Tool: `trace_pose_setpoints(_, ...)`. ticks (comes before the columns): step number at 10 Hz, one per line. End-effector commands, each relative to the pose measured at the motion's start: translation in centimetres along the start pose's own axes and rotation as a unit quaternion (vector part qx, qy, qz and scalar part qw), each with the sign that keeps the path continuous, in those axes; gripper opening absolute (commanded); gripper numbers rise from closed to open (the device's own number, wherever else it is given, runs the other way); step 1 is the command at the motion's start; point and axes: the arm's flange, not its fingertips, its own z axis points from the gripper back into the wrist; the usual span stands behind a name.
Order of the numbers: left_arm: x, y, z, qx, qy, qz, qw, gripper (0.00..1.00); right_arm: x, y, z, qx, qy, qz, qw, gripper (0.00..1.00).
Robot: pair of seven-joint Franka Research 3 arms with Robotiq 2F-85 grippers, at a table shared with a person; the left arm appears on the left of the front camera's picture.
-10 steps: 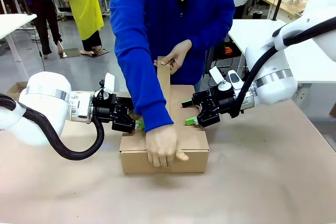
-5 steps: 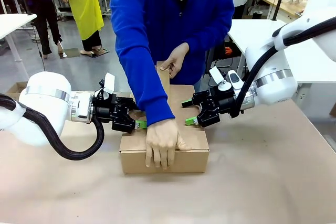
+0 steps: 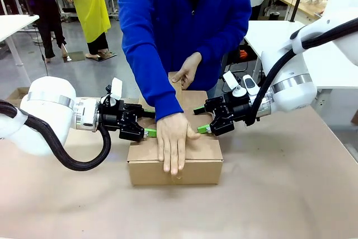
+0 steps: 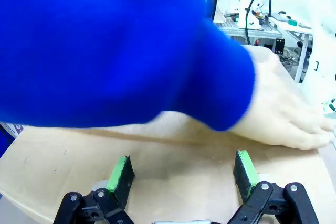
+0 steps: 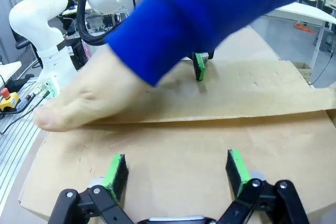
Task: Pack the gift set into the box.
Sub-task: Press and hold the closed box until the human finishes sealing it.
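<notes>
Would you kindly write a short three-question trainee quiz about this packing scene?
1. True or false: the box has its near flaps folded down.
2. What presses on the box top? A) the left hand B) the person's hand C) the right hand
3. Fill in: both robot hands are ____, at opposite sides of the box.

Key: 1 true; 2 B; 3 open

Box (image 3: 193, 158) contents hidden by flaps.
</notes>
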Motion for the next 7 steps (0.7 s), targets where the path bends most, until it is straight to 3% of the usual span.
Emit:
trace_pose_setpoints(1, -0.21, -0.18, 0.00, -0.001, 0.001, -0.002, 1.000, 1.00, -0.22, 0.12, -0.15, -0.003, 0.001, -0.003, 1.000, 1.00)
trace_pose_setpoints(7, -0.21, -0.18, 0.00, -0.001, 0.001, -0.002, 1.000, 1.00, -0.22, 0.12, -0.15, -0.003, 0.001, -0.003, 1.000, 1.00)
